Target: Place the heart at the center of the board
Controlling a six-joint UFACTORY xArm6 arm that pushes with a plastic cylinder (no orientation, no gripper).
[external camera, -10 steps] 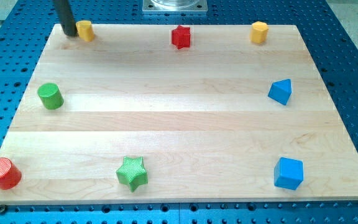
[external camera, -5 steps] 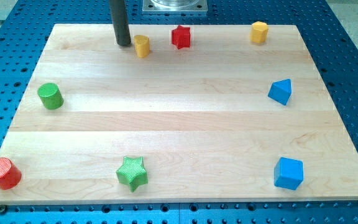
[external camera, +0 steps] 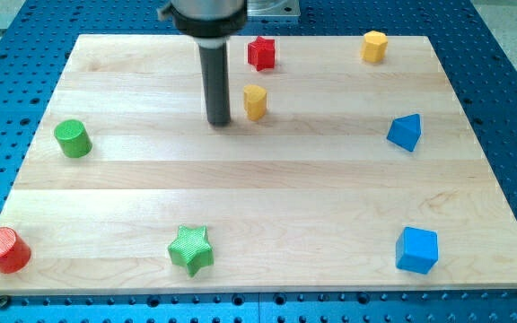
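The yellow heart (external camera: 255, 101) stands on the wooden board (external camera: 258, 188), above the board's middle and a little below the red star (external camera: 261, 53). My tip (external camera: 220, 121) rests on the board just to the view's left of the heart and slightly lower, with a small gap between them. The dark rod rises from the tip toward the view's top.
A yellow hexagonal block (external camera: 374, 46) sits at the top right. A blue triangular block (external camera: 405, 132) and a blue cube (external camera: 416, 248) are on the right. A green cylinder (external camera: 73, 138), a red cylinder (external camera: 4, 250) and a green star (external camera: 191, 248) are on the left and bottom.
The yellow heart has slid from the board's top left corner rightward and down toward the middle. My tip has moved with it, staying on its left side.
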